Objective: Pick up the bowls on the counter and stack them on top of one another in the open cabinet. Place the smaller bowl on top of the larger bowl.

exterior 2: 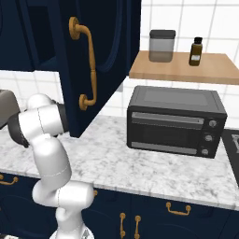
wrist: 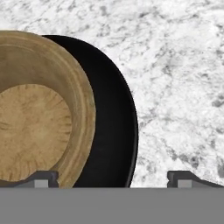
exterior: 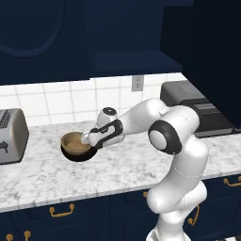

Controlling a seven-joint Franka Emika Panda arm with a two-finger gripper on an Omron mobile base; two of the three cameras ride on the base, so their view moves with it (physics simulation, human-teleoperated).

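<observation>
Nearest to us in the left base view, dark navy base cabinets with brass handles (exterior: 62,210) run under the thick pale edge of the white-grey marbled stone counter (exterior: 56,176). The white arm with dark joints (exterior: 176,155) rises from the lower right and reaches left across it.

At the end of the arm, our gripper (wrist: 113,177) stands wide open, grasping nothing. In the hand view its two dark fingertips (wrist: 40,177) straddle the near rim of the glossy black rounded bowl (wrist: 114,131): one tip lies over the bowls, the other over bare marble.

The shallow tan wood-coloured bowl (exterior: 75,141) sits nested inside the black bowl, and the pair rests on the counter just beyond the gripper, in the left half of the left base view. In the hand view the tan bowl lies off-centre, so more of the black rim shows on one side.

Further left on the counter stands a silver toaster (exterior: 12,136), apart from the bowls. On the right sits a black toaster oven (exterior 2: 175,121). Behind everything is the white tiled wall with an outlet (exterior: 137,83). Above, the dark navy upper cabinet (exterior: 134,61) has its door (exterior 2: 93,56) swung open. A wooden shelf (exterior 2: 184,70) carries a grey canister (exterior 2: 162,45) and a brown bottle (exterior 2: 196,51).
</observation>
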